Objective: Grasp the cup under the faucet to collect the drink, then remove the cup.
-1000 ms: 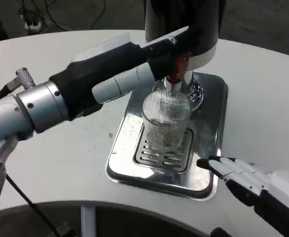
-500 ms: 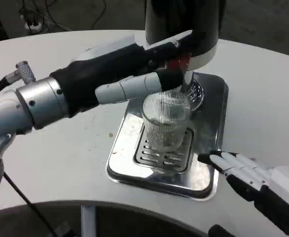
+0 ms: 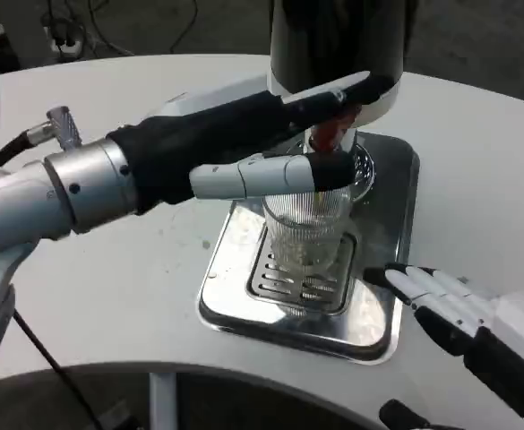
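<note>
Two robot hands show over a round white bench (image 3: pixel 109 296). At centre frame a ribbed clear glass cup (image 3: pixel 306 228) stands upright on the slotted grate of a shiny rectangular steel drip tray (image 3: pixel 382 269), which lies on the bench. The cup sits directly beneath the faucet with a red part (image 3: pixel 331 134), which hangs from a tall dark cylindrical dispenser with a white lower band (image 3: pixel 338 54) at the top centre of the frame.

From the left edge, the silver forearm and black wrist lead rightward to the left robot hand (image 3: pixel 279 143), which is stretched out across the middle of the frame. Its upper fingers reach to the dispenser base beside the faucet, and one light grey finger with a dark tip lies across the cup's rim. Whether that finger touches the glass, or whether this hand has hold of anything, I cannot tell.

At the lower right, the right robot hand (image 3: pixel 454 309) hovers above the bench near the tray's right front corner, white fingers (image 3: pixel 418 285) extended and pointing left toward the tray, holding nothing. It is apart from the cup.
</note>
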Motion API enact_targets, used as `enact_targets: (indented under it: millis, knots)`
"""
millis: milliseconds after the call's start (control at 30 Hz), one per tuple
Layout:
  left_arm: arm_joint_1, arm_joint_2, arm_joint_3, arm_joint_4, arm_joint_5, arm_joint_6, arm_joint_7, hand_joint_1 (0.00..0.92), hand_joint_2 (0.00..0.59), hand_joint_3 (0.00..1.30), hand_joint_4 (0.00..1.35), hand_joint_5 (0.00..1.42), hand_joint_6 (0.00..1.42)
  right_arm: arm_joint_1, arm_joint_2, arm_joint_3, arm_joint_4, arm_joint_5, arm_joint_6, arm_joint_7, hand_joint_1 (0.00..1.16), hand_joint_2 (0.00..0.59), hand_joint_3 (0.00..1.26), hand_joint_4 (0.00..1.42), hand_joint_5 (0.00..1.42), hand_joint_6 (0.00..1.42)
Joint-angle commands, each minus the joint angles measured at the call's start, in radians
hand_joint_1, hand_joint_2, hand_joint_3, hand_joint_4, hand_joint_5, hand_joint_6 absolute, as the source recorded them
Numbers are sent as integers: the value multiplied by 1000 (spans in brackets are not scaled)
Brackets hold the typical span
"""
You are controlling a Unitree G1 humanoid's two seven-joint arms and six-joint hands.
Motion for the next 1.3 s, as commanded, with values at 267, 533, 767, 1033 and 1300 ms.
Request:
enact_targets:
  millis: [267,533,767,1033,1300]
  knots:
    - [21,16,-60,21,74,-19,-41,0,53,0,0,16,0,13,1,-3,-13,-5,11,-8,506,410,40,0,0,0]
    - [32,13,-49,19,80,-18,-27,0,53,0,0,16,0,63,73,27,24,12,29,-120,634,312,81,56,0,0]
    - [37,9,-44,12,81,-16,-17,0,54,0,0,16,0,111,159,65,145,50,-60,-303,700,256,93,84,0,2]
    - [44,10,-43,1,89,-14,-6,0,55,0,0,16,0,115,232,147,319,120,-129,-439,695,223,56,72,0,28]
    - [51,14,-44,-3,98,-16,-3,0,55,0,0,16,0,64,323,241,455,147,-157,-580,714,192,25,52,0,80]
